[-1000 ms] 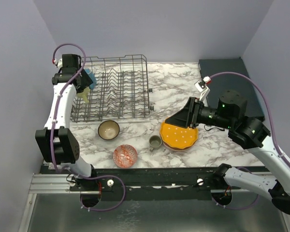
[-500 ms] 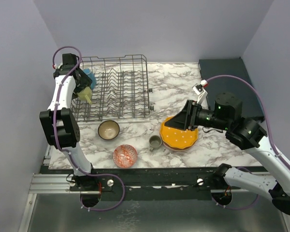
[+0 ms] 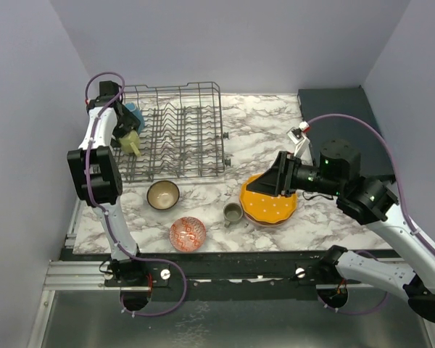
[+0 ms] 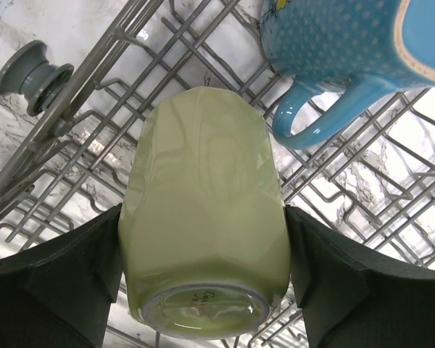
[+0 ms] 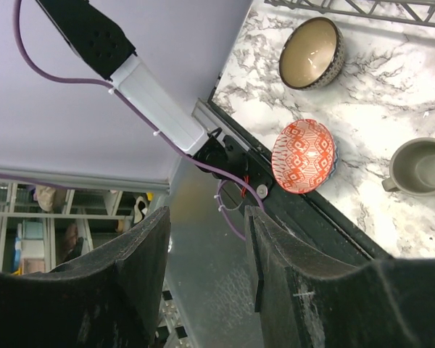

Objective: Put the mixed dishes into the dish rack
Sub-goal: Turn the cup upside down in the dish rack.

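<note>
White-and-grey marbled tabletop [image 3: 261, 123], lilac walls on three sides. Pale yellow-green faceted ceramic mug [image 4: 206, 210] sits at the left end of the rectangular grey wire dish rack [image 3: 181, 127], just beside a blue white-dotted mug [image 4: 341, 43] whose handle points toward it. Left gripper [image 4: 205, 239] is clamped on the yellow-green mug, one dark finger flat on each side wall. The mug's long axis runs out along the fingers, base ring toward the wrist and mouth end away into the wires; cannot tell whether it rests on the rack floor yet. Judgement: release depends on that contact, so lower along this axis before letting go. Right gripper [image 5: 206, 217] hangs over the far-left edge of the orange white-dotted plate [image 3: 268, 206], jaws partly apart, nothing between them; it is the nearer arm for that plate. Small grey cup [image 3: 233, 212], dark brown bowl [image 3: 163, 194] and red-patterned bowl [image 3: 188, 233] wait on the table in front of the rack
</note>
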`<action>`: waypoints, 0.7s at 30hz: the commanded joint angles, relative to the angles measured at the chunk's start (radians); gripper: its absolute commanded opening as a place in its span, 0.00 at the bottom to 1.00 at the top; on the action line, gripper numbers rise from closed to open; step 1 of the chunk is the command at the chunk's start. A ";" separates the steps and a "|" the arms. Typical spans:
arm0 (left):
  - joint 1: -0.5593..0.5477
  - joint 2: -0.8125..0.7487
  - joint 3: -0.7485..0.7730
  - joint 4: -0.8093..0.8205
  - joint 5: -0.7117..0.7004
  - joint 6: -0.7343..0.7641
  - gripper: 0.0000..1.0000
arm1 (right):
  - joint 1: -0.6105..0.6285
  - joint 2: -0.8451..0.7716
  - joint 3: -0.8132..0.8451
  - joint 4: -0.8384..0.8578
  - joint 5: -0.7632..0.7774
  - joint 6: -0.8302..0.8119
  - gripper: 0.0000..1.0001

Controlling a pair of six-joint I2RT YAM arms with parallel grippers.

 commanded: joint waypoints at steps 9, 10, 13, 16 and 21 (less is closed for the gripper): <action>0.010 0.096 0.142 -0.019 0.034 -0.004 0.00 | 0.006 0.007 -0.014 0.008 0.020 -0.009 0.51; 0.011 0.104 0.146 -0.022 0.038 -0.004 0.00 | 0.005 0.005 -0.016 0.009 0.022 -0.008 0.51; 0.013 0.122 0.158 -0.035 0.057 -0.003 0.00 | 0.005 0.004 -0.019 0.010 0.024 -0.008 0.51; 0.014 0.130 0.160 -0.041 0.071 0.004 0.07 | 0.004 0.006 -0.019 0.010 0.024 -0.008 0.51; 0.014 0.126 0.161 -0.052 0.067 0.029 0.28 | 0.005 0.010 -0.021 0.011 0.024 -0.010 0.52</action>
